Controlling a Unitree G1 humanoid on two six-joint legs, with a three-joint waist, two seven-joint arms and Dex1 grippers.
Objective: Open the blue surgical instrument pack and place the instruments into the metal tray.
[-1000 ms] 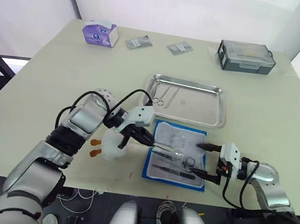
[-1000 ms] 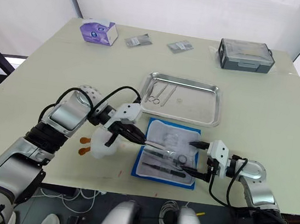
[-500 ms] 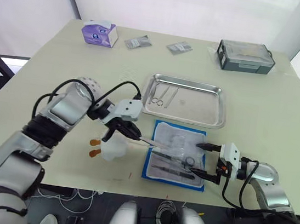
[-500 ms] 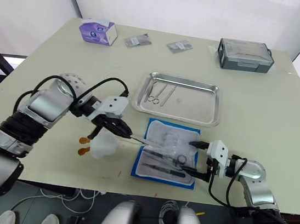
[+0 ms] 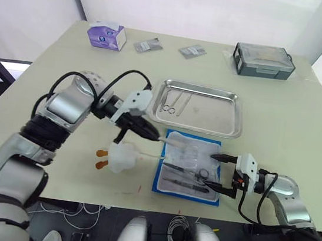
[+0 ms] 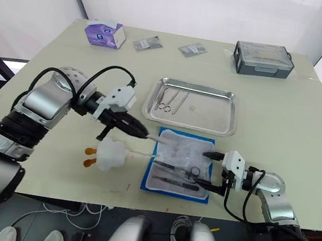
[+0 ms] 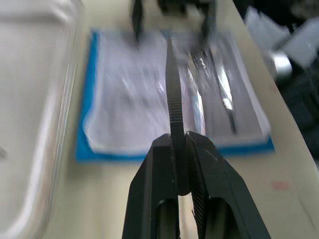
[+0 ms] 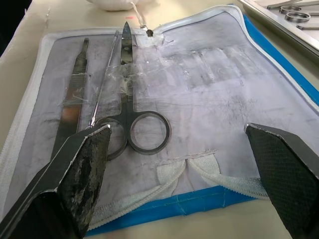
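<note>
Left gripper (image 5: 154,135), centre-left of the left eye view: fingers pressed together, pinching a slim flat instrument (image 7: 174,99) that sticks out past the fingertips in the left wrist view. It hangs just off the upper-left corner of the blue surgical instrument pack (image 5: 191,167), between the pack and the metal tray (image 5: 201,108).

Right gripper (image 5: 219,173), lower right: fingers spread wide at the pack's right edge, one near its upper right corner, one near its lower right, nothing held between them.

Pack lies flat, lower centre, just below the tray, whitish inner layer showing. On it: scissors (image 8: 130,104) with ring handles, a flat handle-like tool (image 8: 75,104) and a thin rod (image 8: 103,84) beside them.

Tray in mid-frame holds scissors (image 5: 168,102) and another slim tool (image 5: 182,104) at its left end; the rest is bare.

A crumpled whitish lump (image 5: 123,156) with two orange bits (image 5: 102,158) sits left of the pack.

Top of frame: purple tissue box (image 5: 107,35) upper left, two grey sachets (image 5: 149,46) (image 5: 192,51), grey lidded box (image 5: 264,61) upper right.
</note>
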